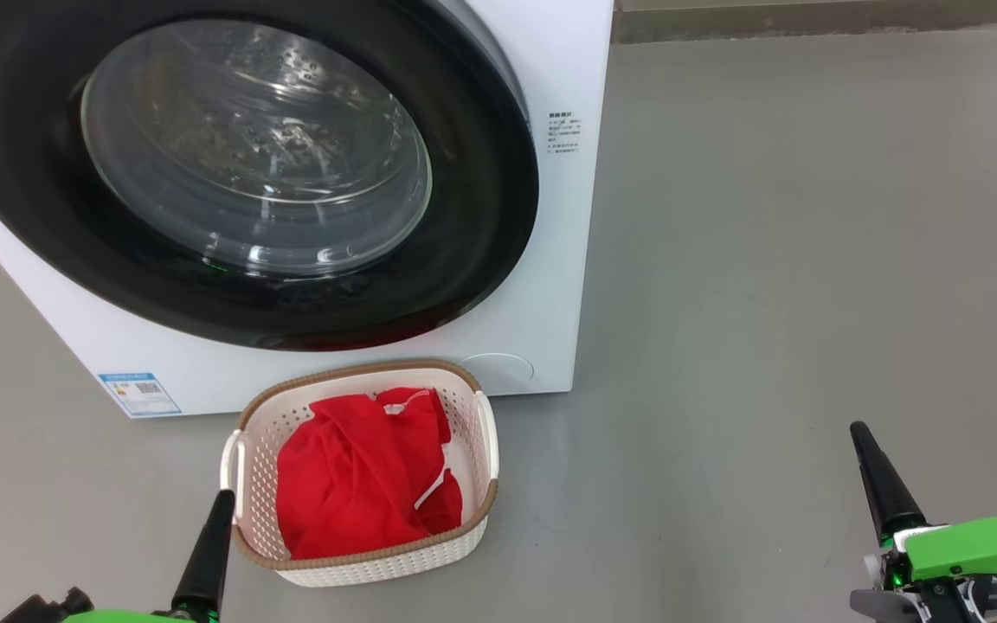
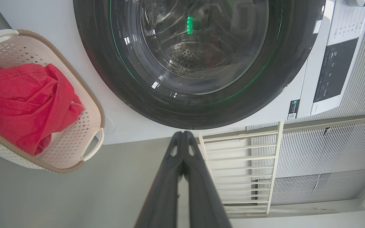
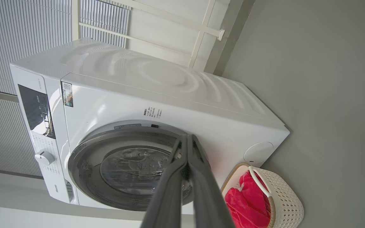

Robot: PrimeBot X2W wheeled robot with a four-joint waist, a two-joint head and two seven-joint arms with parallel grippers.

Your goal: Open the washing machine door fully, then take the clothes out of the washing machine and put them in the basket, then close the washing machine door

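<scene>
The washing machine point(image 1: 550, 260) point(image 3: 182, 95) stands at the upper left of the head view with its door point(image 1: 239, 164) point(image 2: 195, 60) point(image 3: 128, 167) shut flat against the front. Through the glass I see the steel drum. On the floor in front of it sits the cream basket point(image 1: 360, 472) point(image 2: 90, 126) point(image 3: 284, 196), holding the red clothes point(image 1: 360, 476) point(image 2: 24, 101) point(image 3: 246, 202). My left gripper point(image 1: 223, 497) point(image 2: 182, 134) is shut and holds nothing, low beside the basket's left end. My right gripper point(image 1: 858, 430) point(image 3: 187, 137) is shut and holds nothing, far right over the bare floor.
Grey floor point(image 1: 767, 260) stretches to the right of the machine. A wall base point(image 1: 810, 22) runs along the top of the head view. In the left wrist view, white window frames and blinds point(image 2: 296, 158) stand behind the machine.
</scene>
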